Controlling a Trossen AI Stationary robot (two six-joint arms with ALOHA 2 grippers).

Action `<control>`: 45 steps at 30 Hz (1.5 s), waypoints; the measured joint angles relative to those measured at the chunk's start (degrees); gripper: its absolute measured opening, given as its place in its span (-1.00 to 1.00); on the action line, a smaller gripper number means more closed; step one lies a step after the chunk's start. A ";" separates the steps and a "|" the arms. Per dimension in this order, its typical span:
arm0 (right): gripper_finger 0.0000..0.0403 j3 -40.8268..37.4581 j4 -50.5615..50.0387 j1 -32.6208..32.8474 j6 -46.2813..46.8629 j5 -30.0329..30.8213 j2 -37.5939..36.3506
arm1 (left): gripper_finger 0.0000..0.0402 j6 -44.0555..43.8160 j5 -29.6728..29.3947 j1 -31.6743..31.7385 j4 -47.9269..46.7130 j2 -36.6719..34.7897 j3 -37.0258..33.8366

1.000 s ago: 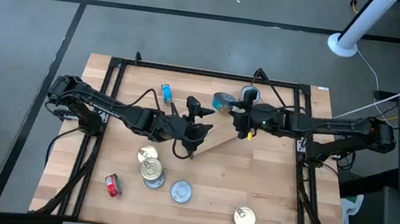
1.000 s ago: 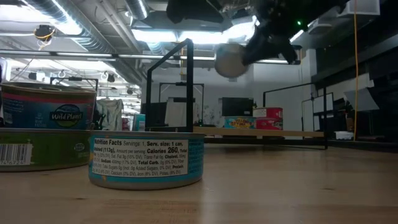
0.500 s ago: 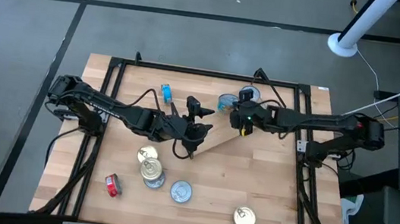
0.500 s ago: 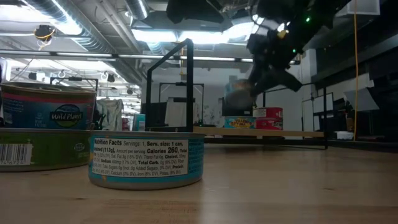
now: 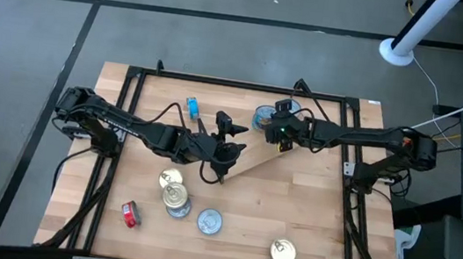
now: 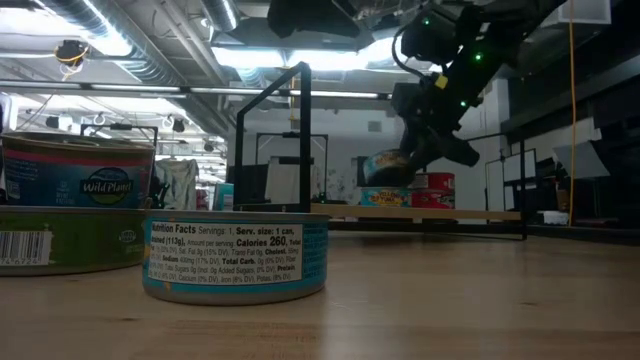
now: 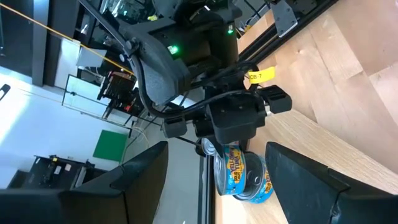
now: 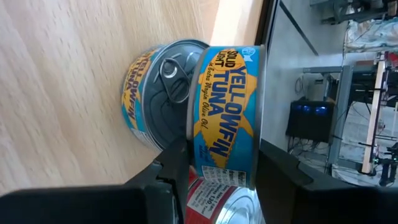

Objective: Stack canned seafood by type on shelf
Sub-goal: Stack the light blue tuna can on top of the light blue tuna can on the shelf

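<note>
The right gripper is at the far edge of the light-wood shelf board with black wire end frames, its jaws clamped on a blue round "Yellowfin Tuna" tin with a silver lid. That tin sits tilted on top of a second blue tin of the same label standing on the shelf; a red-and-white labelled tin stands just beside them.

The left gripper hangs above the middle of the wooden tabletop, near the shelf's near corner, jaws apart and holding nothing.

On the tabletop's near part lie 2 silver-lidded tins touching each other, another silver-lidded tin just beside them, a yellow-sided tin toward the near right corner, and a red tin on its side near the left edge. A small blue tin on edge stands toward the far edge.
</note>
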 joint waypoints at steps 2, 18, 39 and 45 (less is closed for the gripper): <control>-0.34 0.00 -0.01 0.00 0.00 -0.19 0.00 | 0.33 -0.01 0.00 0.00 -0.02 0.00 0.00; -0.34 0.00 1.73 -0.02 -3.07 -3.32 0.02 | 0.33 -2.99 0.02 0.00 -0.02 0.00 0.00; 0.03 -0.11 1.73 0.00 -2.99 -3.10 0.07 | 0.33 -2.99 0.02 0.00 -0.02 0.00 0.00; 0.04 -0.11 1.55 0.00 -2.59 -0.25 0.07 | 0.33 -3.52 0.04 0.00 -0.02 -0.02 0.02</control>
